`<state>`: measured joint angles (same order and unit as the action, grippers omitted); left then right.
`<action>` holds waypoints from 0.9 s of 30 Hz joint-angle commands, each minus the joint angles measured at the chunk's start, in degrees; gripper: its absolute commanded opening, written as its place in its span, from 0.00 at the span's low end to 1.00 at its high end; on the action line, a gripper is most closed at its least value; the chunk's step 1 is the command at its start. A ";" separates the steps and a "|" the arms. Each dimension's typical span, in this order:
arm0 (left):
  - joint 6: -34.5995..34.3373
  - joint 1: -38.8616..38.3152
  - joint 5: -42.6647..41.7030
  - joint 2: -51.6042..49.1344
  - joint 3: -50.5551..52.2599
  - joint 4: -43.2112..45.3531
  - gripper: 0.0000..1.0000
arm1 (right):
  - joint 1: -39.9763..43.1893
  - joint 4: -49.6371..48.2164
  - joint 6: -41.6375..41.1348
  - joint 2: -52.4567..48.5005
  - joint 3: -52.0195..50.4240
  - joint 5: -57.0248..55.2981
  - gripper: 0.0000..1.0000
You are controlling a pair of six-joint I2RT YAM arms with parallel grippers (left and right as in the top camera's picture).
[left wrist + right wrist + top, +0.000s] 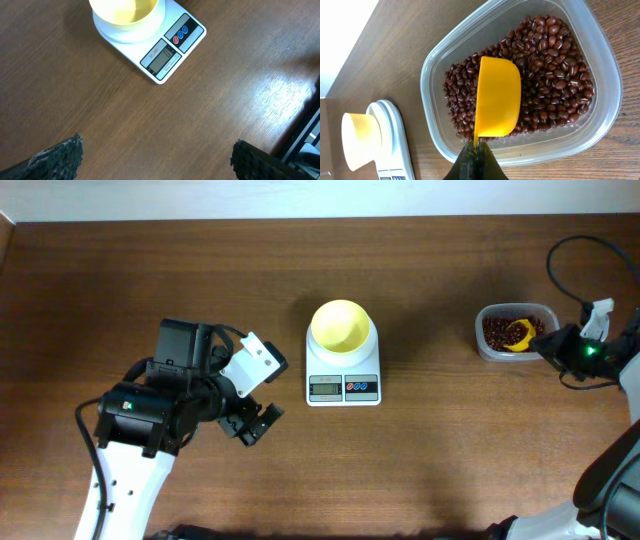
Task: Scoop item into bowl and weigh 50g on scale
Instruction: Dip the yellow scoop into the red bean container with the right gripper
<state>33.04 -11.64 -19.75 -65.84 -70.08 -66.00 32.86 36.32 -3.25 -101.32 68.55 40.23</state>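
Observation:
The pale yellow bowl [341, 327] stands empty on the white scale [343, 385] at the table's middle; both also show in the left wrist view, bowl [125, 10] on scale [172, 47]. The red-brown beans [555, 75] lie in a clear plastic tub [514, 332] at the far right. My right gripper [477, 150] is shut on the handle of a bright yellow scoop [497, 97], whose cup is turned on its side in the beans, the tub's wall [600, 100] around it. My left gripper [157, 155] is open and empty above bare table, left of the scale.
The table's far edge meets a white surface [300, 198] along the top. A black cable [565, 255] loops near the right arm by the tub. The left arm's body [150, 415] fills the front left.

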 commanded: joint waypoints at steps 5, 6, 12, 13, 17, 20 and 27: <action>0.70 0.31 -0.85 0.28 -1.07 0.11 0.99 | 4.74 -0.13 -1.75 -0.31 -0.07 9.81 0.04; 0.70 0.31 -0.85 0.28 -1.07 0.11 0.99 | 5.75 -0.13 -1.73 -0.31 -0.07 12.79 0.04; 0.70 0.31 -0.83 0.28 -1.07 0.11 0.99 | 6.64 -0.13 -1.70 -0.31 -0.07 18.25 0.04; 0.70 0.31 -0.83 0.28 -1.07 0.11 0.99 | 6.64 -0.11 -1.70 -0.31 -0.07 18.34 0.04; 0.70 0.31 -0.85 0.28 -1.07 0.11 0.99 | 6.64 -0.13 -1.68 -0.31 -0.07 23.67 0.04; 0.70 0.31 -0.85 0.28 -1.07 0.13 0.99 | 6.64 -0.13 -1.70 -0.31 -0.07 24.87 0.04; 0.70 0.31 -0.85 0.28 -1.07 0.11 0.99 | 3.76 -0.17 -1.70 -0.31 -0.07 28.81 0.04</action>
<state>33.04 -11.64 -19.75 -65.84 -70.08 -66.00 38.89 36.34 -5.39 -101.32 68.55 65.91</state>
